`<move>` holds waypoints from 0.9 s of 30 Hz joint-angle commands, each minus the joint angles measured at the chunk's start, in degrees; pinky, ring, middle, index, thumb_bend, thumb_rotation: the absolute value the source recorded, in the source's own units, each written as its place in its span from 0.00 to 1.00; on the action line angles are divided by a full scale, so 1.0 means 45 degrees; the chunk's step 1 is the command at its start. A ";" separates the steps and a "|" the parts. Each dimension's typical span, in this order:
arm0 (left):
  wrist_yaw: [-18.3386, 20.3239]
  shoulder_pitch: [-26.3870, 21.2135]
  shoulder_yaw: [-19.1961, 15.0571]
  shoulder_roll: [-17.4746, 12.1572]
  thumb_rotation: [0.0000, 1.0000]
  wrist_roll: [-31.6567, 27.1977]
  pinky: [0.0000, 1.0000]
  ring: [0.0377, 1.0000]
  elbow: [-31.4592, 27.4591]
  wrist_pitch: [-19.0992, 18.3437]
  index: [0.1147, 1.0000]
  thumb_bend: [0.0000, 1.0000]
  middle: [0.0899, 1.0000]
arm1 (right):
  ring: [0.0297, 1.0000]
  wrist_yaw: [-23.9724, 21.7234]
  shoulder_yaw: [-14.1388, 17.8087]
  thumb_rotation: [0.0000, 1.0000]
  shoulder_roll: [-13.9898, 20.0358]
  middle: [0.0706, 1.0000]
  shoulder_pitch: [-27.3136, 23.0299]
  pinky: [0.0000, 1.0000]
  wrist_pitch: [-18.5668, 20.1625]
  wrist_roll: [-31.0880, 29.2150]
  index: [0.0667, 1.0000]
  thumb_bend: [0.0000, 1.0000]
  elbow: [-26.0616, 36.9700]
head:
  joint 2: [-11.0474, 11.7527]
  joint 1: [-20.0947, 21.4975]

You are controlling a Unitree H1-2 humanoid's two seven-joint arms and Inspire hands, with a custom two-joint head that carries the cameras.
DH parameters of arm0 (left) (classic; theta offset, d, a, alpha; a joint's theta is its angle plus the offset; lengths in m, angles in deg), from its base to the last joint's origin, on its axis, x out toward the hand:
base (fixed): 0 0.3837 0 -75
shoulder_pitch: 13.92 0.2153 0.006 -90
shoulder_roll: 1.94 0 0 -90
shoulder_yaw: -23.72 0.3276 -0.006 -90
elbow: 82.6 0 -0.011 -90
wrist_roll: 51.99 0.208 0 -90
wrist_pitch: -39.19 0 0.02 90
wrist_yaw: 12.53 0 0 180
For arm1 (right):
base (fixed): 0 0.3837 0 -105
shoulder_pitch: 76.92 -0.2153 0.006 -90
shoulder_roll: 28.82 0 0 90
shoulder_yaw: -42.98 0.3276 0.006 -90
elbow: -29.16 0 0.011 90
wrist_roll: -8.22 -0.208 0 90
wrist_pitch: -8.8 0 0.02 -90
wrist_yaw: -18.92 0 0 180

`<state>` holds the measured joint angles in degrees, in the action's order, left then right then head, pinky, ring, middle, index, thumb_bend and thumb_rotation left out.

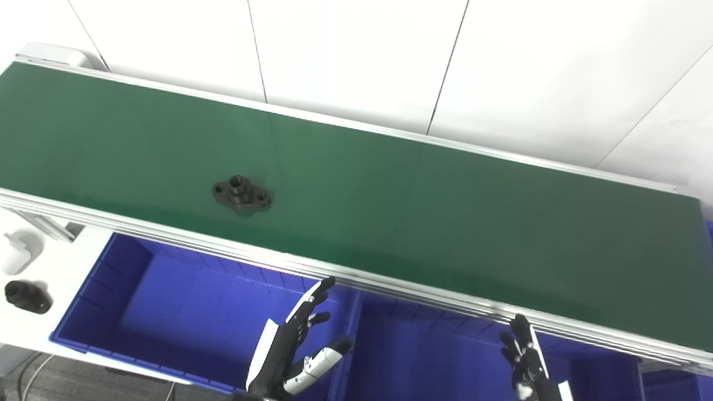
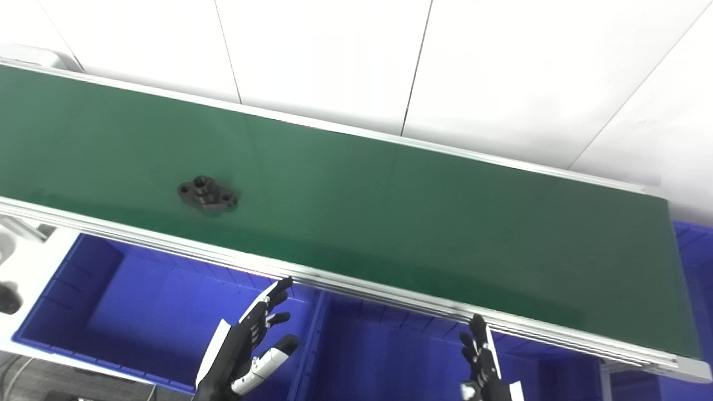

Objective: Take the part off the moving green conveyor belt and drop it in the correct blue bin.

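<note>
While both hands [image 1: 295,345] [image 1: 526,362] hover empty, an unmarked black part [image 1: 242,192] rides the belt [image 1: 423,211].

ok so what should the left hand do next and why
Probably lift the left hand forward over the near rail toward the black flanged part. The part lies on the green belt, untouched, and both hands are open and empty, low over the blue bins. The left hand is nearer than the right hand.
</note>
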<state>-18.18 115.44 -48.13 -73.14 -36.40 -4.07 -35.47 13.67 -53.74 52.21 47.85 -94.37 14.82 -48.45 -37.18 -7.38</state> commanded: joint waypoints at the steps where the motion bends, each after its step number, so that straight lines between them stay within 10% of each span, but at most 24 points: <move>1: -0.0082 0.0122 0.0352 0.0502 0.78 0.0114 0.84 0.92 -0.0616 0.0026 0.88 0.65 0.94 | 0.86 0.0471 0.0099 0.73 -0.0054 0.91 0.0146 0.78 -0.1052 0.1107 1.00 0.82 0.0936 | -0.0120 0.0081; 6: -0.0046 0.0121 0.0338 0.0406 0.79 0.0081 0.86 0.92 -0.0808 -0.0115 0.89 0.62 0.95 | 0.89 0.0901 0.0048 0.62 0.0033 0.91 -0.0077 0.82 -0.1456 0.3458 0.99 0.84 0.2394 | -0.0267 0.0276; 15: 0.0077 0.0088 0.0279 0.0207 0.78 -0.0350 0.90 0.94 -0.0837 -0.0061 0.90 0.61 0.95 | 0.94 -0.0162 -0.0340 0.60 -0.0188 0.95 -0.1696 0.87 0.0334 0.5696 0.94 0.98 0.4692 | -0.0291 0.0545; 27: 0.0149 -0.0042 0.0305 0.0194 0.78 -0.0482 0.92 0.95 -0.0759 -0.0136 0.91 0.60 0.96 | 0.91 -0.1577 -0.0666 0.62 -0.0746 0.91 -0.5762 0.93 0.2669 0.9027 0.91 0.98 0.4004 | -0.0277 0.0540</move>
<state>-17.69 115.30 -47.79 -73.25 -38.85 -6.04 -37.32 6.75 -56.17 49.34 23.19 -83.53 54.39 -30.70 -38.50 -4.92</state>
